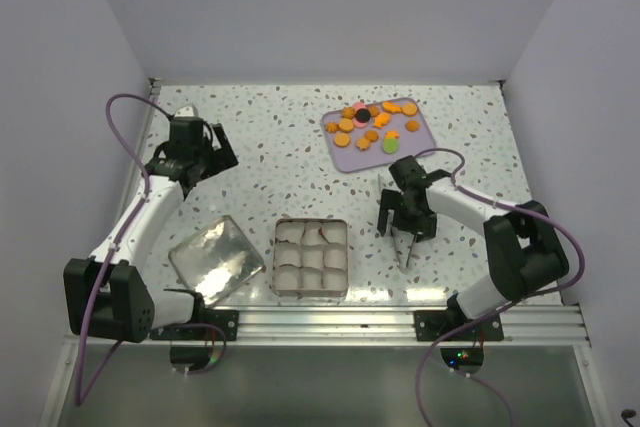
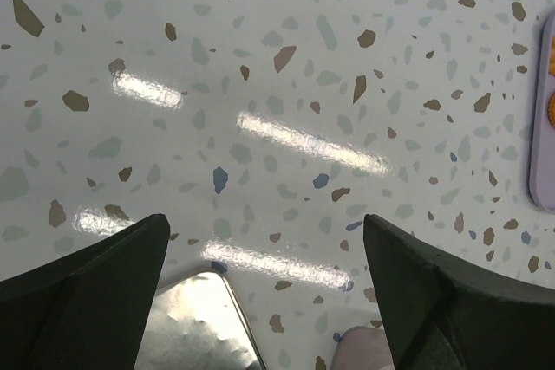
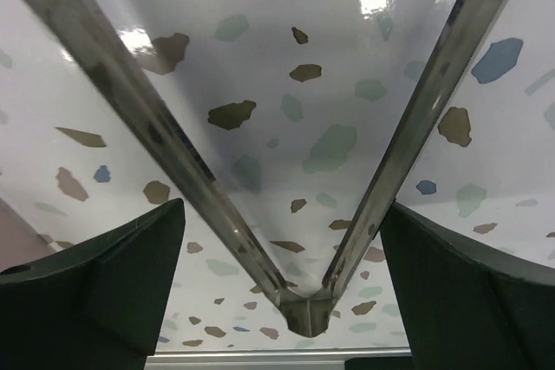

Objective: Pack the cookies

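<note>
The cookies [image 1: 375, 125], mostly orange with one green, one dark and one pink, lie on a lilac tray [image 1: 345, 156] at the back right. Two orange ones [image 2: 551, 84] show at the right edge of the left wrist view. My right gripper [image 1: 405, 227] is open, low over the table in front of the tray. Its fingers straddle metal tongs [image 1: 405, 250]. In the right wrist view the tongs [image 3: 395, 153] spread in a V between my fingers [image 3: 121, 275], hinge toward the near edge. My left gripper [image 1: 222, 152] is open and empty at the back left, also in its wrist view [image 2: 266, 223].
A square tin [image 1: 347, 259] with white paper cups stands near the front centre. Its shiny lid [image 1: 215, 262] lies to its left, and a corner of the lid [image 2: 195, 327] shows in the left wrist view. A metal rail [image 1: 380, 319] runs along the near edge.
</note>
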Controlling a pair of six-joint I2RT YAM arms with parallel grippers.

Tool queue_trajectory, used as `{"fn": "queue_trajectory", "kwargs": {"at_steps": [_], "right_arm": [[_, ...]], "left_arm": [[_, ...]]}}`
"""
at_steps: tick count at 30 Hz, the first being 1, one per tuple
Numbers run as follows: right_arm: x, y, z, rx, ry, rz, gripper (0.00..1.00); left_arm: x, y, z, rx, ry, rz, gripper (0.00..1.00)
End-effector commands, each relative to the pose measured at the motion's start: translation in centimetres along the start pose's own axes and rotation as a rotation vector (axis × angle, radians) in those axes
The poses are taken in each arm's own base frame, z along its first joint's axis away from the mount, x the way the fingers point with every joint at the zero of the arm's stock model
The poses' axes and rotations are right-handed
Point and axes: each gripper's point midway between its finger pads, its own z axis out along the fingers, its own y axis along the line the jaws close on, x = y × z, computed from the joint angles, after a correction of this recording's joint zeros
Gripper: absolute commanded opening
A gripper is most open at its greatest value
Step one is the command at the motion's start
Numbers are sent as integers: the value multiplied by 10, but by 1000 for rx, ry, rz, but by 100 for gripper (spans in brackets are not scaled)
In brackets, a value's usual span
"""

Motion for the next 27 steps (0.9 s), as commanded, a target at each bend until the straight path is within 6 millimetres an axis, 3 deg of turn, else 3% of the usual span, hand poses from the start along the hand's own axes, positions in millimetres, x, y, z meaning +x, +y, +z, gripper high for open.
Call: {"fn": "queue_trajectory", "kwargs": {"at_steps": [1, 5, 9, 12, 14, 18, 20, 21, 23, 27], "right_arm": [[-1, -2, 14, 24, -32, 25, 96], [0, -8, 19, 50, -48, 28, 84], [-2, -14, 18, 76, -65, 17, 52], [-1, -16, 14, 78, -67, 16, 40], [-7, -13, 5, 70, -85, 17, 38], [-20, -9, -39, 45, -137, 18, 35], [-41, 1, -77, -15, -224, 25, 35], [-41, 0, -91, -17, -225, 20, 35], [-60, 12, -128, -80, -294, 19, 35], [-68, 30, -171, -165, -292, -37, 35]], "left_arm": [[-4, -5, -4, 35, -21, 12, 100], [-4, -8, -4, 51, -20, 4, 100], [-4, -10, -5, 60, -21, -4, 100], [-4, -10, -6, 65, -27, -8, 100], [-8, -13, -9, 76, -35, -11, 100], [-19, -20, -16, 103, -61, -16, 100], [-27, -26, -20, 123, -75, -20, 100], [-30, -29, -22, 136, -81, -21, 100], [-36, -43, -26, 192, -86, -21, 100], [-35, -89, -35, 322, -74, 36, 100]]}}
